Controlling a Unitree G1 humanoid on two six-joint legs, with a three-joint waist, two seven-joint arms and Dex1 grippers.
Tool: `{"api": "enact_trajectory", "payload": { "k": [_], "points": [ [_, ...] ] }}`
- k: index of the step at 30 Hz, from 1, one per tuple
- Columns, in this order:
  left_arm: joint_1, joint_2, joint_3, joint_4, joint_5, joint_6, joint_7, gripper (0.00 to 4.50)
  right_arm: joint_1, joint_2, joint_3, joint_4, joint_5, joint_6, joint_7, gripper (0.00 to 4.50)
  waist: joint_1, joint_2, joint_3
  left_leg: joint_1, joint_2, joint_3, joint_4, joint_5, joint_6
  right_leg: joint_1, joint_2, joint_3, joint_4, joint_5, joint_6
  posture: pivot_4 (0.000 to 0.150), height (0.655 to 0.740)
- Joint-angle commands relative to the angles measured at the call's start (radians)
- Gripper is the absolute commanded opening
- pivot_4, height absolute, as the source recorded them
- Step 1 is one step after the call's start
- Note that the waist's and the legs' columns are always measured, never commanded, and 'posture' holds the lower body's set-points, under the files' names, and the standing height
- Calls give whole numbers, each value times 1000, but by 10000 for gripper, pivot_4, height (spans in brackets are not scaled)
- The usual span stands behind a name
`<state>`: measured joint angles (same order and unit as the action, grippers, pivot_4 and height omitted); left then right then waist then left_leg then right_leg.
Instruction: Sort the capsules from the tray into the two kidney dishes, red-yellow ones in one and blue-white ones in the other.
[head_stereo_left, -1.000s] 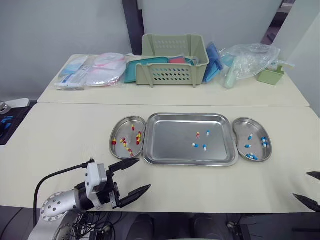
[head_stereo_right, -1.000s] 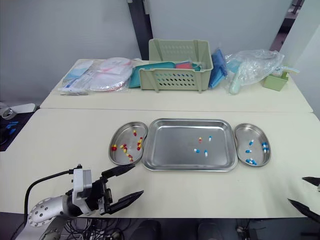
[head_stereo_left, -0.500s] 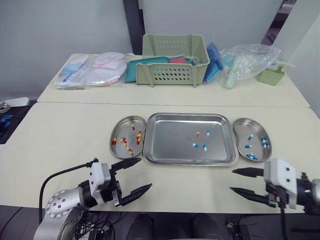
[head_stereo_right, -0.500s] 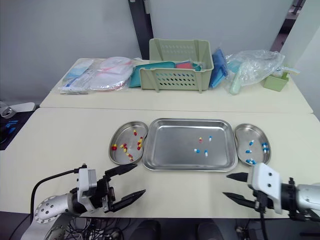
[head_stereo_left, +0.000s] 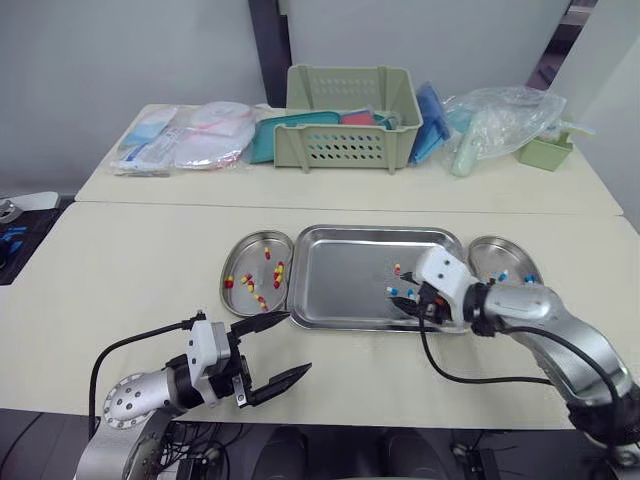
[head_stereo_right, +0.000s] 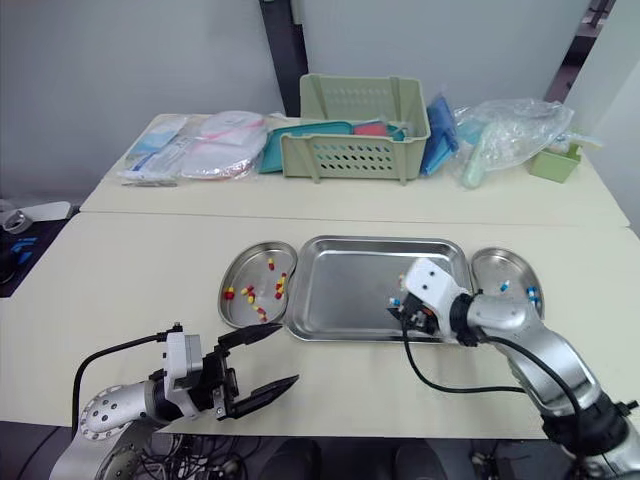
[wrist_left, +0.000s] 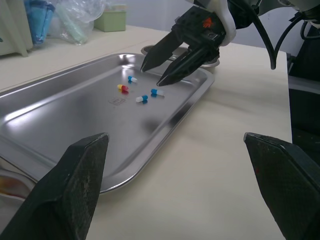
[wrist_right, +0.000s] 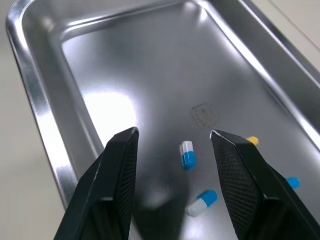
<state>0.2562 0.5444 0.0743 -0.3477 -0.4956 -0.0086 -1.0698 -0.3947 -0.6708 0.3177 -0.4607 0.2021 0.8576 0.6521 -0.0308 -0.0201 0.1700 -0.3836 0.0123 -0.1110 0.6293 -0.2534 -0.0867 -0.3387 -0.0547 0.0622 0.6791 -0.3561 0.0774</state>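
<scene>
A blue-white capsule lies near the right end of the tray, close to a second blue-white capsule and a red-yellow capsule. The right gripper hangs over them with its fingers spread, apparently touching none. The left kidney dish holds red-yellow capsules and the right kidney dish holds blue-white ones. The left gripper gapes wide above the table.

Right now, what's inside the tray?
Inside the tray: one red-yellow capsule and three blue-white capsules, loose on its floor toward its right end. The open right gripper hangs over them; the tray corner behind it is covered.
</scene>
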Motion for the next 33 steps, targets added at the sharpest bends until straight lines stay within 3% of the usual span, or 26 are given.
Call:
{"api": "enact_trajectory", "payload": {
  "k": [1,15,25,33],
  "points": [
    [-7,-1,-8,-18,-1,-16,5,45000,-63,23,41,53,-44,23,-14,25226,0,0,0,0,0,0,0,0,0,0,0,0,0,0,0,1500,7390],
    [-10,-4,-21,-23,7,-15,25,45000,-122,13,84,136,-75,63,55,25226,-2,0,0,0,0,0,0,0,0,-1,0,0,1,0,0,1500,7390],
    [-19,2,-25,-22,4,-10,33,45000,-131,-3,128,153,-158,-25,56,1444,-2,0,0,0,0,0,0,0,0,-1,0,0,1,0,0,1500,7390],
    [-21,4,-28,-30,1,-12,28,45000,-98,-22,28,41,-118,-19,86,417,-1,1,0,0,0,0,0,0,0,-2,0,0,1,0,0,1500,7390]
  ]
}}
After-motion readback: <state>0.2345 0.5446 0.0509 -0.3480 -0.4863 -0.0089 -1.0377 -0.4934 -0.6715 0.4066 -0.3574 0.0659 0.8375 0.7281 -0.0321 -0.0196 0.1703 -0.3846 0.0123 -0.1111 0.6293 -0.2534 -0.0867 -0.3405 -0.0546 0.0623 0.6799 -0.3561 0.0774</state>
